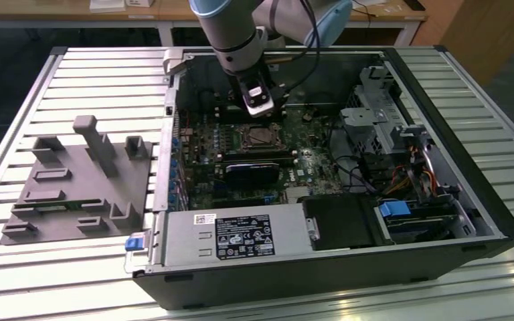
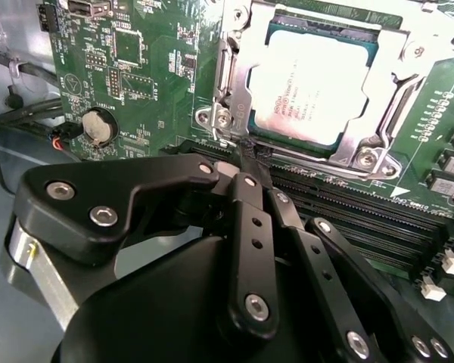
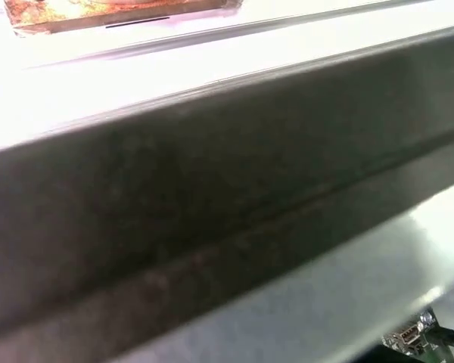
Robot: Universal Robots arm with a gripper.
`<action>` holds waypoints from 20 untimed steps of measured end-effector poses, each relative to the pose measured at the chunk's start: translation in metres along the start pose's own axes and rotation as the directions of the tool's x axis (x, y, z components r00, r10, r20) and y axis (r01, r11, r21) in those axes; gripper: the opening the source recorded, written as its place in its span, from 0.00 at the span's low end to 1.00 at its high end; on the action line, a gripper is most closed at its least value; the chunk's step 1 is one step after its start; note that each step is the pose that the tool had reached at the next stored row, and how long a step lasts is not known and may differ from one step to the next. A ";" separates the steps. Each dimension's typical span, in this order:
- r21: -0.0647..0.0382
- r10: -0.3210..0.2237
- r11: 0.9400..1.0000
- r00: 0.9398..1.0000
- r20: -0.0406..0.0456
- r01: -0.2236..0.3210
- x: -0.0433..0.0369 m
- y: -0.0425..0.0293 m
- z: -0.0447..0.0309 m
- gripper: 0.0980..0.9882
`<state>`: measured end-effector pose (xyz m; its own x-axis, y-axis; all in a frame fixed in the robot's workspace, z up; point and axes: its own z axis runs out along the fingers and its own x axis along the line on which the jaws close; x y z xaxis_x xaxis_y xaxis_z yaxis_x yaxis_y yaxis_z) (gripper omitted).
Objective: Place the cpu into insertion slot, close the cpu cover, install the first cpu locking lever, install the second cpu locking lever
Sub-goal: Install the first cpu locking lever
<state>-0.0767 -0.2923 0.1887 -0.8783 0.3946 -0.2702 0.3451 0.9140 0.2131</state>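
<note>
Black linkage bars of the pincer are crowding the near part of the second wrist view, its fingers drawn together to a closed tip that is touching down at the edge of the cover, beside a screw at the cover's corner. Inside the cover's square window the cpu is lying flat in the slot, metal top facing up; being square, it is showing no long axis. Long black memory slots are running just beside the pincer tip on the green board. In the exterior view the arm is reaching down into the open case, which is lying on a ribbed worktop, with a grey fixture well apart toward the exterior view's left.
</note>
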 end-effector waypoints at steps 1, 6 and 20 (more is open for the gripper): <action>0.000 0.000 1.000 1.000 0.000 0.000 -0.0002 0.0001 -0.0005 0.00; 0.000 0.000 1.000 1.000 0.000 0.000 -0.0012 0.0009 -0.0040 0.00; 0.000 0.000 1.000 1.000 0.000 0.000 -0.0041 0.0033 -0.0141 0.00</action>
<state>-0.0767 -0.2922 0.2037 -0.8782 0.3946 -0.2703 0.3451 0.9140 0.2133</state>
